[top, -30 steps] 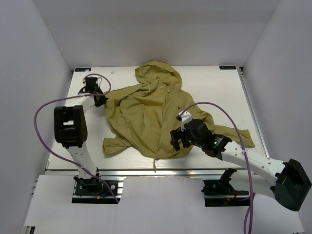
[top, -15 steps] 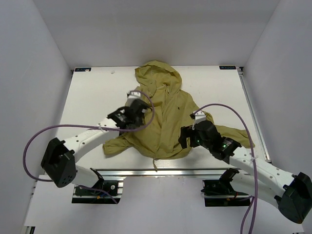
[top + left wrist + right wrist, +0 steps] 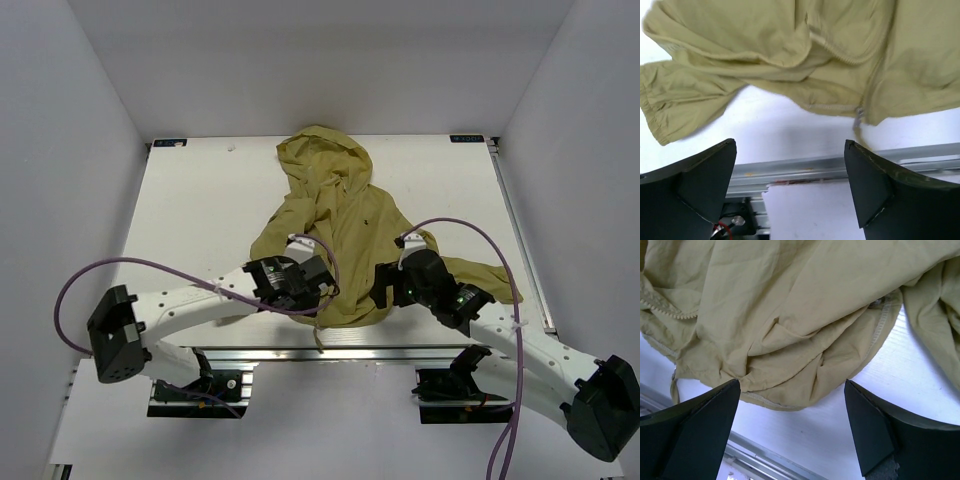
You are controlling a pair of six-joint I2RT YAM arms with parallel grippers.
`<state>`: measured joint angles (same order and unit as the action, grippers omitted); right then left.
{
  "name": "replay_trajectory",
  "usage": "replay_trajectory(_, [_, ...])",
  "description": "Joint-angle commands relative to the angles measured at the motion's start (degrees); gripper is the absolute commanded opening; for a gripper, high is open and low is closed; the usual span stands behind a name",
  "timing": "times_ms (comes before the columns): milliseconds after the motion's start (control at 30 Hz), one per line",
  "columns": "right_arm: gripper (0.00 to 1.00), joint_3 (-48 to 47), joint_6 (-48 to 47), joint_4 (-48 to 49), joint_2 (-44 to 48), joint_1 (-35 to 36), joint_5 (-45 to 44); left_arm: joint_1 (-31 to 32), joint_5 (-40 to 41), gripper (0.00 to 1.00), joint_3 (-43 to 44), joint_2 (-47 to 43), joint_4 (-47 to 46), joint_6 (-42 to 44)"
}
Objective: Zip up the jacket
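The olive jacket (image 3: 345, 215) lies crumpled in the middle of the table, hood (image 3: 322, 152) at the far side and hem toward me. My left gripper (image 3: 318, 287) hovers open over the hem's left part. In the left wrist view the jacket (image 3: 790, 45) fills the top, with a sleeve cuff (image 3: 660, 112) at the left and the zipper pull (image 3: 858, 116) hanging at the hem; the left gripper (image 3: 790, 150) holds nothing. My right gripper (image 3: 386, 290) is open beside the hem's right part. In the right wrist view the right gripper (image 3: 792, 387) frames the hem (image 3: 775, 402), with zipper teeth (image 3: 667, 310) at the left.
The white table (image 3: 200, 200) ends at a metal rail (image 3: 330, 345) just below the hem; this rail (image 3: 815, 167) also runs across the left wrist view. The right sleeve (image 3: 490, 275) trails toward the table's right side. White walls close in the table.
My left arm swung from the far left of the table to the near hem, dragging the jacket's left side inward, and its gripper went from shut to open. The right gripper shifted slightly right.
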<state>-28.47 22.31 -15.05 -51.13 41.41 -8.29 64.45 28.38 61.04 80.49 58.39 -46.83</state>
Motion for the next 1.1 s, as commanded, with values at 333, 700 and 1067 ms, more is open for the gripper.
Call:
replay_trajectory(333, [0.89,-0.36,2.91,3.09,-4.67,-0.28,6.98,-16.54,-10.71,0.95,-1.01,-4.21,-25.42,8.41])
replay_trajectory(700, [0.89,1.66,5.38,4.59,-5.47,-0.28,4.87,-16.98,-8.52,0.19,9.38,14.96,-17.35,9.39])
replay_trajectory(1067, [0.89,2.72,4.24,5.64,-6.26,-0.54,2.94,-9.87,-28.29,0.00,-7.85,5.83,-19.20,7.72])
